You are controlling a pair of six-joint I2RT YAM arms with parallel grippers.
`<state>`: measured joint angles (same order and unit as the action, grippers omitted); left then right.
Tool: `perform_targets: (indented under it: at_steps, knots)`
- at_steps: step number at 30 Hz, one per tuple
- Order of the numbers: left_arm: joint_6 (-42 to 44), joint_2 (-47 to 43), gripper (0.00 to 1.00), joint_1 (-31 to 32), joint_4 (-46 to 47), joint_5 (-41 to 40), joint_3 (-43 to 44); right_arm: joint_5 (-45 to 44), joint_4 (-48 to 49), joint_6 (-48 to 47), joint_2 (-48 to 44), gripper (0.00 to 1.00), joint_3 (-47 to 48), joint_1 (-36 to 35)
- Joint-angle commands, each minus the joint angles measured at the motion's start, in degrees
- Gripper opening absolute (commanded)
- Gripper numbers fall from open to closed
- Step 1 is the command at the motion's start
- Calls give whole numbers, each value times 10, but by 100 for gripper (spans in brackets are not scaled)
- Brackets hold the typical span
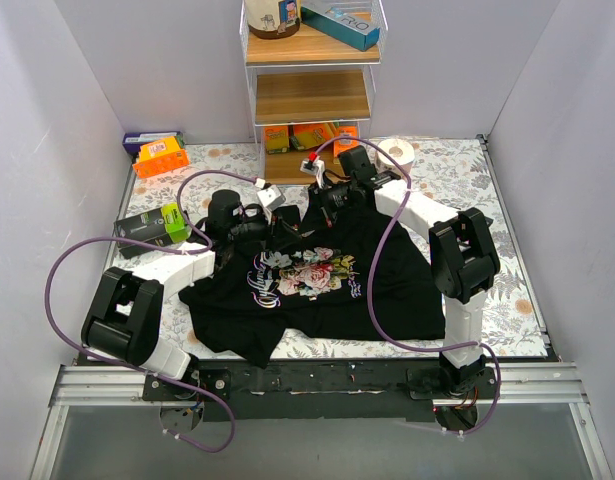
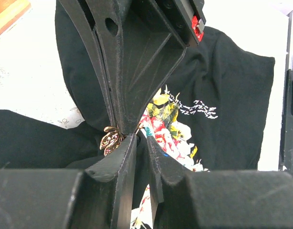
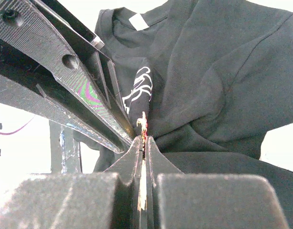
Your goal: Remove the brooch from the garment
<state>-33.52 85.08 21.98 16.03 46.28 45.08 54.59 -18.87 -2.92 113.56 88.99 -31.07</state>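
The garment (image 1: 387,270) is a black T-shirt with a rose print, spread on the table, also in the left wrist view (image 2: 232,95) and the right wrist view (image 3: 222,71). Both grippers meet over its far side. My right gripper (image 1: 309,208) (image 3: 144,139) is shut on the brooch (image 3: 144,125), seen edge-on as a thin gold and red sliver. In the left wrist view the brooch (image 2: 110,140) is a small gold and pink leafy pin at the tip of the right gripper's fingers (image 2: 136,71). My left gripper (image 1: 279,226) (image 2: 141,138) is slightly open and empty, right beside the brooch.
A wooden shelf unit (image 1: 312,95) stands at the back, with small boxes (image 1: 307,135) under it. An orange box (image 1: 162,157) sits at the back left, a green and black box (image 1: 152,225) at the left, a white tape roll (image 1: 395,152) at the back right. White walls close three sides.
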Motion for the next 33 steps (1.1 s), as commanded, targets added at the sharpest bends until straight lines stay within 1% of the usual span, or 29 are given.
perform_targets:
  at_steps: [1,3,4,7,8,10,15,16,17,18,20,21,22,24,26,27,30,31,33]
  knots:
    - [30,8,15,9,-14,-56,15,78,44,45,-23,1,-5,-3]
    - [32,10,15,11,-14,-75,17,85,45,47,-20,1,-5,-3]
    - [35,11,15,17,-13,-106,18,88,48,50,-20,1,-5,-3]
    - [42,15,23,25,-6,-150,18,101,59,63,-18,1,-7,-3]
    - [44,17,24,25,-7,-155,19,103,61,64,-18,1,-9,-3]
    - [48,19,30,26,-6,-165,20,109,65,69,-17,1,-11,-2]
    - [58,10,36,25,-28,-179,35,103,67,73,-20,1,-18,6]
    - [58,4,36,18,-51,-174,41,102,67,73,-21,1,-19,9]
    - [58,1,37,9,-65,-119,47,101,67,72,-23,1,-21,10]
    - [61,-9,38,-11,-82,-95,53,101,67,71,-26,1,-22,13]
    - [57,-18,43,-26,-128,-63,70,101,67,67,-29,1,-26,18]
    - [58,-23,45,-40,-143,-23,78,104,67,65,-33,1,-29,20]
    - [52,-22,47,-46,-179,-9,90,106,66,57,-34,1,-29,22]
    - [27,-17,52,-55,-199,16,98,115,64,50,-39,1,-30,23]
    - [3,-7,55,-56,-189,20,91,119,65,47,-40,1,-33,24]
    - [-11,-4,56,-56,-164,24,83,121,66,47,-41,1,-35,24]
    - [-67,11,57,-55,-79,65,62,124,67,50,-39,1,-34,24]
    - [-93,16,57,-55,-66,90,63,126,67,51,-38,1,-33,25]
    - [-104,31,58,-48,-49,107,67,127,71,59,-33,1,-31,25]
